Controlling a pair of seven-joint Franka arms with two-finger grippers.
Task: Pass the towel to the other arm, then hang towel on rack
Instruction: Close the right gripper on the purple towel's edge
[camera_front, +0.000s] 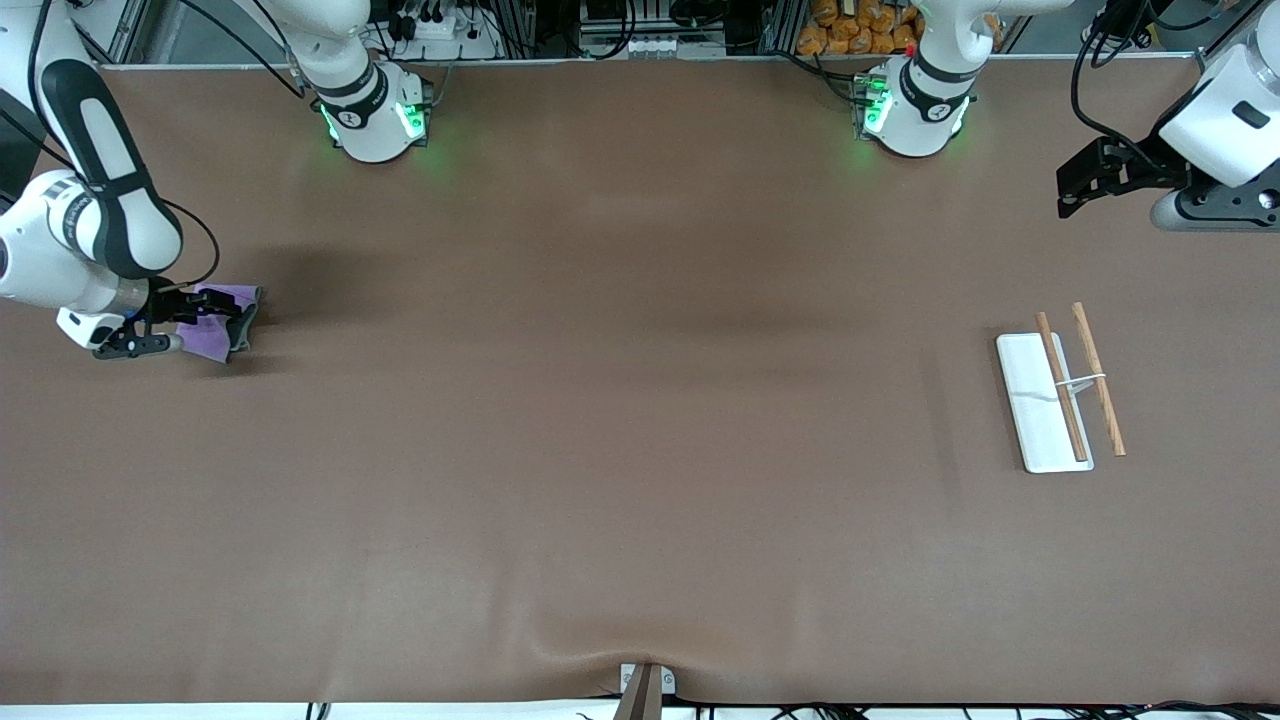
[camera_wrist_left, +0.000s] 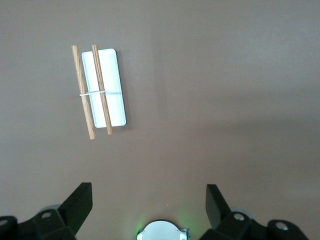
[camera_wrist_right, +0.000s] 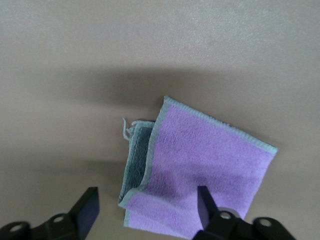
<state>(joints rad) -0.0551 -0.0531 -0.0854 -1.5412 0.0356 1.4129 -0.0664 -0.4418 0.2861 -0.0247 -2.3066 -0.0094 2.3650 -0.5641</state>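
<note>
From the high front camera, a brown mat covers the worktop (camera_front: 640, 450), wrinkled slightly at its near edge; cables, power strips and a stack of orange packets line the edge where the two arm bases stand. At the right arm's end, the right gripper (camera_front: 205, 325) sits low over the towel (camera_front: 215, 335), a purple cloth lying flat on the mat with a grey edge showing. At the left arm's end, the rack (camera_front: 1060, 390) stands with its white base and two wooden rods running lengthwise from the bases' side toward the camera, slightly slanted, a white crossbar joining them midway. The left gripper (camera_front: 1085, 185) waits in the air near that end's corner, closer to the bases than the rack.

In the left wrist view, the left gripper's fingers (camera_wrist_left: 77, 205) stand wide apart, holding nothing, above bare mat; the rack (camera_wrist_left: 105, 90) lies well clear of them.

In the right wrist view, the right gripper's fingers (camera_wrist_right: 89, 207) are spread on either side of the towel's (camera_wrist_right: 200, 170) edge, one off the cloth, the other over the purple face. No grip on the cloth is visible. One side of it folds over, baring the grey underside.
</note>
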